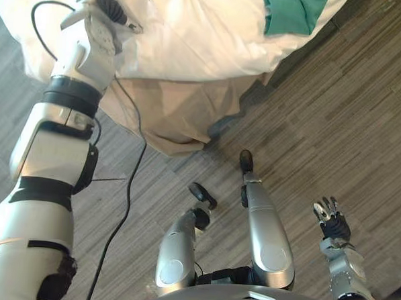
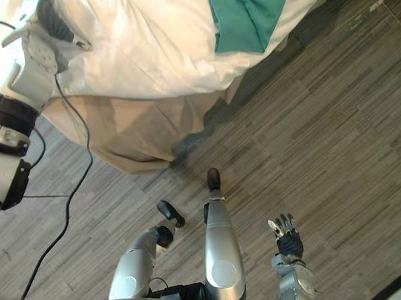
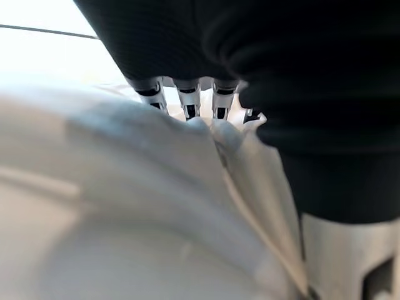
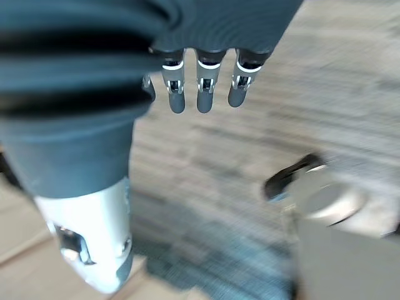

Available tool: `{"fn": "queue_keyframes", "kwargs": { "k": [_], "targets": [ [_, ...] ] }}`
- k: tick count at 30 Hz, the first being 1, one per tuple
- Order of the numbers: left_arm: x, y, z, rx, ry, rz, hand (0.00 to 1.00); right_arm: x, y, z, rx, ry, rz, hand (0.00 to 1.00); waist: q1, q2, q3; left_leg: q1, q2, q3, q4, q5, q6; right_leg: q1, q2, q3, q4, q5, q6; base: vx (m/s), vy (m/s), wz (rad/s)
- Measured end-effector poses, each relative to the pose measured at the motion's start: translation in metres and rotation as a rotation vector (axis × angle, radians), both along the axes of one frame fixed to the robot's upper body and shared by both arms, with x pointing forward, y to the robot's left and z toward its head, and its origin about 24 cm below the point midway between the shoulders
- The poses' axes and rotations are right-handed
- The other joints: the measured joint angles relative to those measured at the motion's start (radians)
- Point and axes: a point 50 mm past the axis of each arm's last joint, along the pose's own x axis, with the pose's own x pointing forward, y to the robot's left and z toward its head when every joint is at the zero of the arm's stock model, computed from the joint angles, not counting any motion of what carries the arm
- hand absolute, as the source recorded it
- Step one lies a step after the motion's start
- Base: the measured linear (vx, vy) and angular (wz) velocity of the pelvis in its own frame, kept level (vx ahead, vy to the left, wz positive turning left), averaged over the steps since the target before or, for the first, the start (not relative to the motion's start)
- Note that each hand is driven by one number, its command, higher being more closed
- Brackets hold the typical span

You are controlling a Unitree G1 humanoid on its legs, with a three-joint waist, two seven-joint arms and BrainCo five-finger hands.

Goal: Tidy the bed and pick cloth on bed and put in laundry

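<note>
Left hand point(image 1: 108, 3) was up at eleven o'clock, planted on the white duvet point(image 1: 193, 35) near the edge of the bed. From its own wrist camera the hand was sunk into a fold of that duvet, and whether it was gripping the fabric or only pressing on it could not be told. The green cloth point(image 1: 295, 10) lay at one o'clock on top of the duvet, well apart from the left hand and untouched by either hand. Below the duvet a beige bed skirt point(image 1: 169, 115) hung down to the wooden floor point(image 1: 337, 117). At five o'clock the right hand point(image 1: 331, 217) hung over the floor holding nothing, its fingers point(image 4: 203, 94) straight and slightly spread. By my reading this was the tidying step: the left hand was working the duvet, and the cloth pickup had not yet begun. The duvet looked rumpled where the hand met it, so it probably needed a pull or a smoothing sweep towards the bed's edge. After that the call would be for a reach across to one o'clock, most likely with the free right hand, since the cloth lay on that side. The hand would have to close on the green fabric alone, without bunching the duvet beneath it. Then would come a carry to wherever the laundry stands.
</note>
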Motion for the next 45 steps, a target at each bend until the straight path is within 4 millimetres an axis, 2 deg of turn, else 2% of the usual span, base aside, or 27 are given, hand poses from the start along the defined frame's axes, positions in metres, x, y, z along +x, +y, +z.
{"fn": "queue_keyframes", "kwargs": {
  "k": [2,4,8,12,14,15,17,20,22,23,24,25,27,29,30,35,37,40,42,43,44,45],
  "targets": [
    [-0.005,0.0,0.015,-0.009,-0.05,0.021,1.0,0.01,0.003,0.016,-0.002,-0.094,0.027,0.0,0.013,-0.008,0.004,-0.064,0.047,0.008,0.103,-0.049,0.01,-0.046,0.013,0.004,0.028,0.0,0.0,-0.1,0.01,-0.19],
    [-0.009,-0.005,0.029,-0.006,-0.097,0.004,1.0,0.014,0.005,0.022,-0.002,-0.132,0.051,0.0,0.026,-0.014,0.009,-0.1,0.074,0.018,0.165,-0.081,0.021,-0.076,0.017,0.011,0.051,0.0,0.002,-0.04,0.041,-0.14],
    [-0.009,-0.011,0.031,-0.007,-0.112,-0.029,1.0,0.019,0.012,0.027,-0.007,-0.149,0.097,0.0,0.037,-0.017,0.01,-0.115,0.093,0.016,0.224,-0.12,0.034,-0.077,0.018,0.018,0.061,0.003,0.01,-0.01,0.06,-0.08],
    [-0.004,-0.026,0.018,-0.031,-0.122,-0.159,1.0,0.016,0.016,0.025,-0.056,-0.121,0.135,0.0,0.054,-0.018,0.01,-0.096,0.091,0.011,0.235,-0.133,0.036,-0.059,0.009,0.015,0.079,-0.008,0.019,0.04,0.026,0.05],
    [-0.001,-0.031,-0.005,-0.041,-0.09,-0.24,1.0,0.013,0.026,0.023,-0.07,-0.106,0.173,0.0,0.054,-0.018,0.01,-0.069,0.085,-0.01,0.234,-0.133,0.034,-0.024,-0.005,-0.01,0.102,-0.034,0.019,0.06,-0.019,0.29],
    [-0.001,-0.033,-0.01,-0.042,-0.084,-0.259,1.0,0.012,0.027,0.022,-0.066,-0.101,0.175,0.0,0.055,-0.02,0.01,-0.058,0.083,-0.012,0.231,-0.133,0.034,-0.014,-0.009,-0.013,0.11,-0.041,0.019,0.08,-0.037,0.38],
    [-0.001,-0.045,-0.04,-0.086,-0.022,-0.39,1.0,0.0,0.029,0.011,-0.068,-0.042,0.187,0.0,0.08,-0.019,0.008,0.006,0.055,-0.034,0.199,-0.125,0.025,0.043,-0.036,-0.042,0.141,-0.078,0.015,0.07,-0.046,0.38],
    [-0.005,-0.052,-0.07,-0.15,0.039,-0.509,1.0,-0.012,0.028,0.003,-0.071,0.007,0.188,0.0,0.104,-0.022,0.006,0.074,0.02,-0.06,0.139,-0.099,0.016,0.111,-0.062,-0.074,0.142,-0.103,0.015,0.05,-0.056,0.45],
    [-0.017,-0.049,-0.104,-0.245,0.09,-0.597,1.0,-0.02,0.027,-0.009,-0.07,0.073,0.173,0.0,0.112,-0.021,0.002,0.148,-0.021,-0.094,0.046,-0.053,0.008,0.198,-0.08,-0.115,0.102,-0.108,0.014,0.09,-0.088,0.55],
    [-0.021,-0.047,-0.115,-0.268,0.108,-0.609,1.0,-0.023,0.026,-0.013,-0.068,0.095,0.169,0.0,0.114,-0.021,-0.001,0.169,-0.03,-0.1,0.02,-0.04,0.005,0.219,-0.082,-0.123,0.088,-0.108,0.014,0.1,-0.093,0.39],
    [-0.029,-0.04,-0.138,-0.336,0.144,-0.621,1.0,-0.031,0.025,-0.023,-0.05,0.147,0.145,0.0,0.125,-0.018,-0.03,0.192,-0.047,-0.11,-0.027,-0.018,0.0,0.241,-0.083,-0.135,0.064,-0.108,0.014,0.07,-0.068,0.31],
    [-0.036,-0.036,-0.158,-0.396,0.183,-0.626,0.0,-0.039,0.024,-0.032,-0.028,0.188,0.118,0.0,0.129,-0.012,-0.065,0.2,-0.057,-0.12,-0.06,0.0,-0.003,0.253,-0.084,-0.149,0.041,-0.106,0.016,0.12,-0.09,0.34],
    [-0.052,-0.032,-0.193,-0.51,0.242,-0.633,0.0,-0.056,0.022,-0.045,0.007,0.259,0.06,0.0,0.134,-0.004,-0.113,0.233,-0.07,-0.139,-0.125,0.033,-0.014,0.296,-0.077,-0.172,-0.004,-0.099,0.017,0.15,-0.078,0.33],
    [-0.077,-0.031,-0.231,-0.643,0.297,-0.63,0.0,-0.074,0.017,-0.058,0.02,0.352,0.023,0.0,0.137,0.006,-0.162,0.299,-0.078,-0.158,-0.197,0.062,-0.025,0.381,-0.06,-0.201,-0.084,-0.083,0.021,0.14,-0.044,0.23],
    [-0.083,-0.032,-0.24,-0.67,0.309,-0.628,0.0,-0.079,0.015,-0.06,0.022,0.37,0.012,0.0,0.137,0.011,-0.179,0.309,-0.083,-0.165,-0.214,0.07,-0.027,0.398,-0.056,-0.206,-0.107,-0.076,0.023,0.14,-0.02,0.12],
    [-0.139,-0.046,-0.312,-0.91,0.43,-0.539,0.0,-0.123,0.008,-0.08,0.066,0.558,-0.071,0.0,0.161,0.06,-0.305,0.385,-0.103,-0.209,-0.286,0.094,-0.032,0.54,-0.023,-0.229,-0.285,-0.017,0.037,0.1,-0.006,0.1],
    [-0.158,-0.05,-0.335,-0.976,0.497,-0.482,0.0,-0.133,0.009,-0.085,0.085,0.611,-0.103,0.0,0.166,0.067,-0.32,0.408,-0.107,-0.22,-0.303,0.094,-0.032,0.574,-0.017,-0.236,-0.314,-0.009,0.041,0.04,-0.011,0.14],
    [-0.193,-0.051,-0.377,-1.035,0.664,-0.338,0.0,-0.142,0.007,-0.089,0.077,0.672,-0.185,0.0,0.189,0.062,-0.345,0.423,-0.11,-0.229,-0.321,0.094,-0.032,0.602,-0.009,-0.24,-0.361,0.015,0.041,-0.01,-0.008,0.02],
    [-0.217,-0.048,-0.401,-1.031,0.776,-0.23,0.0,-0.144,0.004,-0.089,-0.007,0.724,-0.253,0.0,0.194,0.046,-0.356,0.433,-0.111,-0.236,-0.336,0.095,-0.032,0.619,-0.002,-0.242,-0.391,0.032,0.039,-0.05,-0.019,0.01],
    [-0.239,-0.044,-0.418,-1.047,0.847,-0.134,0.0,-0.143,0.002,-0.087,-0.055,0.734,-0.313,0.0,0.199,0.031,-0.366,0.434,-0.114,-0.244,-0.337,0.097,-0.032,0.628,-0.001,-0.246,-0.403,0.039,0.039,-0.04,-0.016,0.08],
    [-0.249,-0.043,-0.426,-1.058,0.883,-0.088,0.0,-0.143,0.001,-0.086,-0.069,0.731,-0.347,0.0,0.201,0.026,-0.37,0.435,-0.114,-0.25,-0.337,0.097,-0.032,0.633,-0.002,-0.25,-0.404,0.039,0.039,-0.06,-0.016,0.11],
    [-0.269,-0.041,-0.442,-1.069,0.964,0.0,0.0,-0.14,-0.002,-0.082,-0.1,0.72,-0.414,0.0,0.206,0.014,-0.382,0.437,-0.115,-0.254,-0.34,0.097,-0.032,0.635,-0.003,-0.253,-0.404,0.039,0.039,-0.04,-0.002,0.05]
  ]
}}
